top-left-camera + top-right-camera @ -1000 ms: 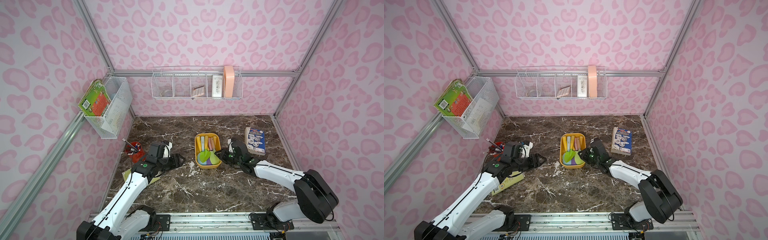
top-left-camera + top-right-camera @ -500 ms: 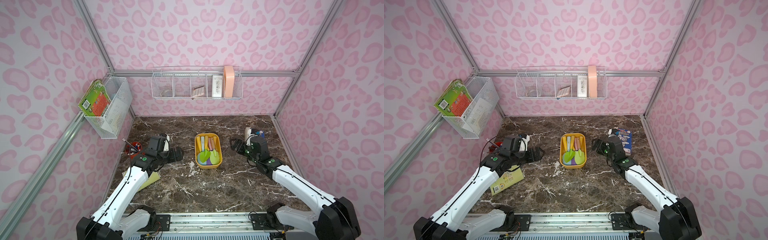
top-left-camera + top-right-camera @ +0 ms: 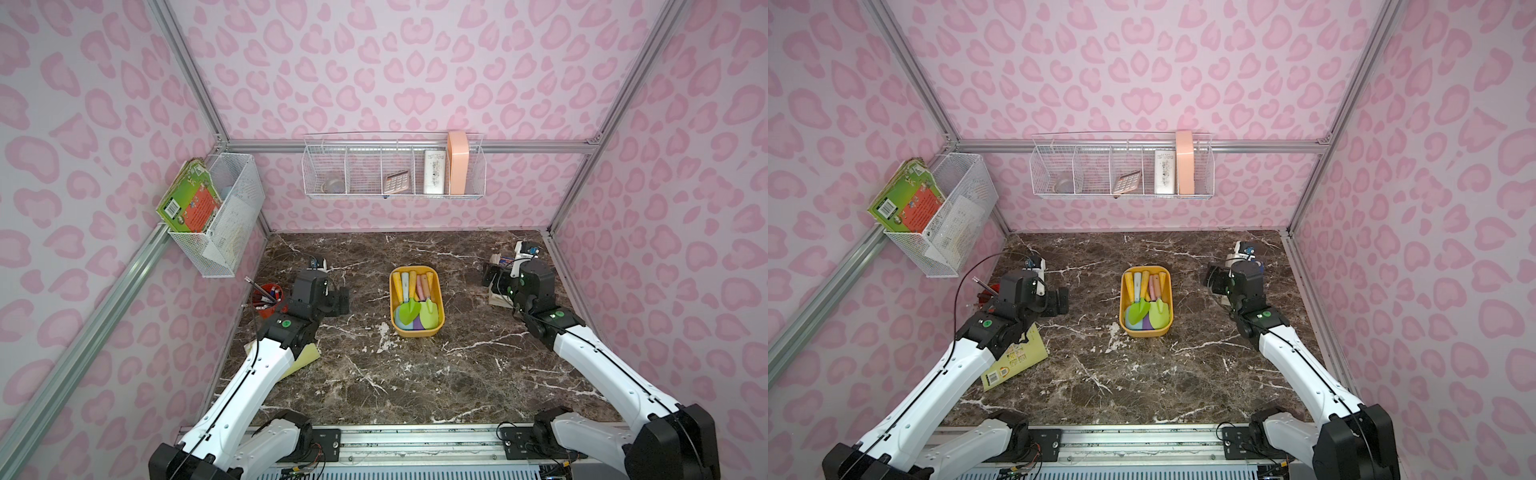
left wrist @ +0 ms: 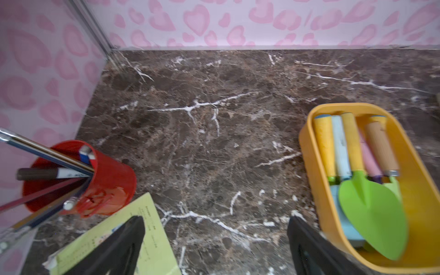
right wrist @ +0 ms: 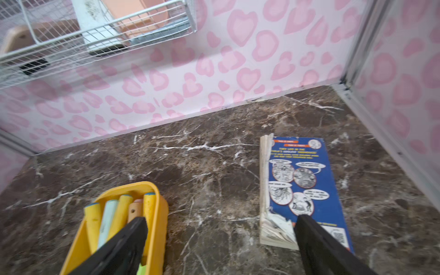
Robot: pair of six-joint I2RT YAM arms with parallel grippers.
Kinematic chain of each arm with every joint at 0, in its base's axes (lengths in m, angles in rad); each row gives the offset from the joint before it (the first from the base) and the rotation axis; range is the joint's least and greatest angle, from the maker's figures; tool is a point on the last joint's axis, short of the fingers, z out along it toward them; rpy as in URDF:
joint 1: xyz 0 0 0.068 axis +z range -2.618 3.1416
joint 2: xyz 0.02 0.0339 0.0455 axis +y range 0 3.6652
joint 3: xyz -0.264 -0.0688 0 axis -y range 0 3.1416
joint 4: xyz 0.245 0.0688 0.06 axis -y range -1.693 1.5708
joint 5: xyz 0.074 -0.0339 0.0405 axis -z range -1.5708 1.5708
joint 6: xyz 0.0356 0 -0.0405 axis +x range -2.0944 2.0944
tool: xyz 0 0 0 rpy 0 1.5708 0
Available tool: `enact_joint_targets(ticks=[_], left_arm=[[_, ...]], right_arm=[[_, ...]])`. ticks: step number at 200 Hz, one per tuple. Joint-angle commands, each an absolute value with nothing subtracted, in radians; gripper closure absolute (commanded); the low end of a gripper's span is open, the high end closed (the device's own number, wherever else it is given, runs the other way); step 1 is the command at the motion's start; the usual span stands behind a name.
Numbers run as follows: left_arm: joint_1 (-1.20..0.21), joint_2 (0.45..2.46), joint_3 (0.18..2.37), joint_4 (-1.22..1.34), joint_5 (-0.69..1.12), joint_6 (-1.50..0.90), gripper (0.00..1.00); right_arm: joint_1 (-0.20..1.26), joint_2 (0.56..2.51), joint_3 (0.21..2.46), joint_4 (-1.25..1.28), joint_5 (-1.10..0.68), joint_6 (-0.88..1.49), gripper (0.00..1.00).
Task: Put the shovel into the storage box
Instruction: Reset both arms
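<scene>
Top views both show the yellow-orange storage box (image 3: 417,333) standing on the marble tabletop (image 3: 415,386) about midway between the two arms, its long side running toward the back wall. Several toy shovels lie inside it, handles toward the back wall and blades toward the robot. A pointed green shovel (image 3: 409,309) and a square-bladed green shovel (image 3: 429,319) rest on top, over a pale blue blade and a purple one whose shapes are hard to make out. The left gripper (image 3: 343,300) sits well to the left of the box, jaws spread wide and holding nothing. The left wrist view agrees, with bare marble between the two black fingers (image 4: 123,240) and the box rim just beside one of them. A red pen cup (image 4: 112,188) holding pens stands near the left wall, and a yellow-green booklet (image 4: 157,238) lies flat beside it, partly under the left arm. The right gripper (image 3: 491,277) is well to the right of the box, likewise spread wide and empty. In the right wrist view its fingers (image 5: 319,242) frame bare marble, with the box on one side and a blue comic book (image 5: 302,185) lying flat on the other.
</scene>
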State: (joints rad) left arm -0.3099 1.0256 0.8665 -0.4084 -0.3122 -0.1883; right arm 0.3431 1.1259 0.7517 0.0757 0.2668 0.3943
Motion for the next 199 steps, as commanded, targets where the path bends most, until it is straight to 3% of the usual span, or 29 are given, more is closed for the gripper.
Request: enact_joint_targets(ticks=[1,47,121,136,171,199], left_arm=[[-0.288,1.029,0.809,-0.192,-0.459,-0.034,0.02],[-0.186,1.121,0.639,0.125,-0.427,0.017,0.02],[-0.127,1.348,0.531,0.428,-0.392,-0.004,0.04],[-0.129,1.374,0.501,0.508,-0.38,-0.008,0.04],[-0.127,1.435,0.437,0.699,-0.352,0.009,0.04],[-0.128,1.522,0.386,0.861,-0.317,0.026,0.04]], right_arm=[[0.342,1.084,0.589,0.358,0.462,0.225,0.01],[0.296,1.017,0.285,0.765,0.578,0.118,0.01],[0.177,1.248,0.153,1.028,0.638,0.129,0.01],[0.177,1.262,0.155,1.06,0.597,0.095,0.01],[0.155,1.392,0.101,1.409,0.545,0.007,0.01],[0.114,1.548,0.062,1.638,0.372,0.001,0.01]])
